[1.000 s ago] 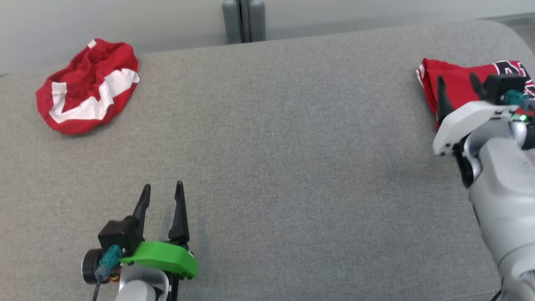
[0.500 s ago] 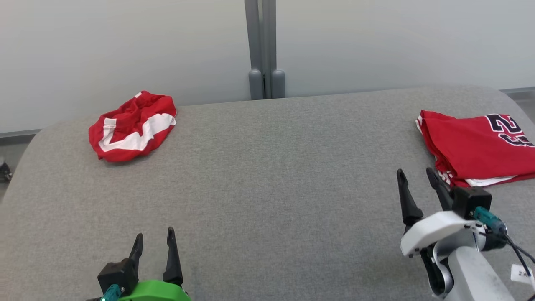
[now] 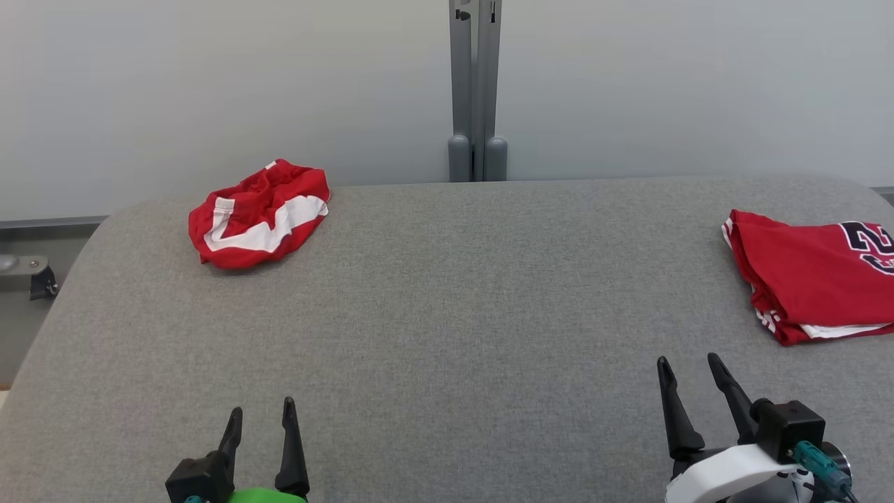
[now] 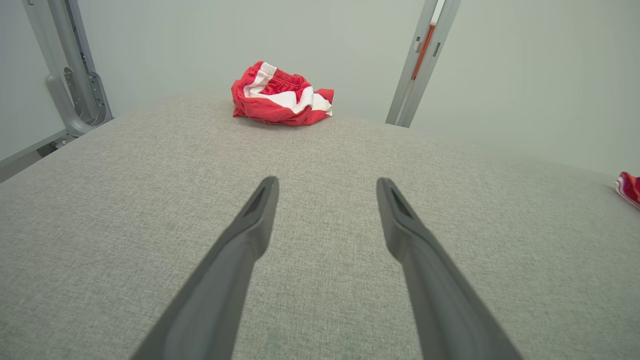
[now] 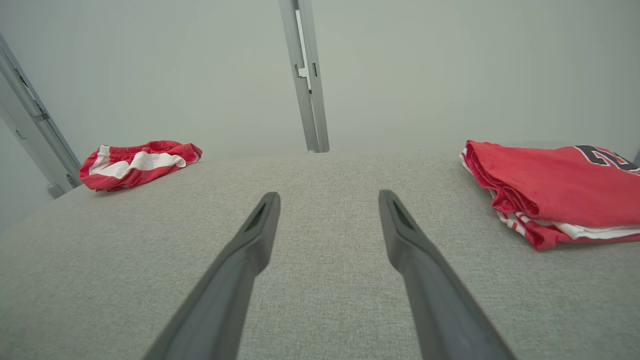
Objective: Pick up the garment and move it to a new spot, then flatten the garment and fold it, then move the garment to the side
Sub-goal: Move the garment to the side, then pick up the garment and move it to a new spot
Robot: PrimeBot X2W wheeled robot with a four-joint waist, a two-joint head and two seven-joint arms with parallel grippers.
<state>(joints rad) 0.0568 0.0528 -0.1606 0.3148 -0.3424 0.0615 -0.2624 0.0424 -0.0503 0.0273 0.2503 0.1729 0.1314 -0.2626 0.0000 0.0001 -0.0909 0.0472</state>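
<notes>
Roughly, left to right. Far left: crumpled red-and-white garment point(image 3: 260, 215), bunched up near the back edge of the grey padded table point(image 3: 447, 314). Not flattened, not folded, nothing touching it. Could be shorts with a white stripe, can't confirm.

Left gripper point(image 3: 262, 407) at bottom left, fingers spread apart, nothing between them, well apart from that bundle. In the left wrist view the bundle lies ahead, far beyond the fingertips. Can't tell if the fingers touch the cloth surface.

Middle: plain grey table, with a metal post point(image 3: 476, 91) behind the back edge.

Right gripper point(image 3: 687, 359) at bottom right, fingers likewise spread and holding nothing. It is near the folded red jersey point(image 3: 803, 279) but not touching it.

Jersey lies at the table's right side, partly cut off by the head view's edge. It is a flat stack with layered hems, white trim at the front and a dark number on top.

Progress, my read: for the jersey all steps look done, since it is folded, parked at the side and let go. If the crumpled garment is the target, nothing is started there: pick-up, move to a new spot, flattening, folding and setting aside are all left. The right arm is still drawing back from the jersey; the left is nearly still.
</notes>
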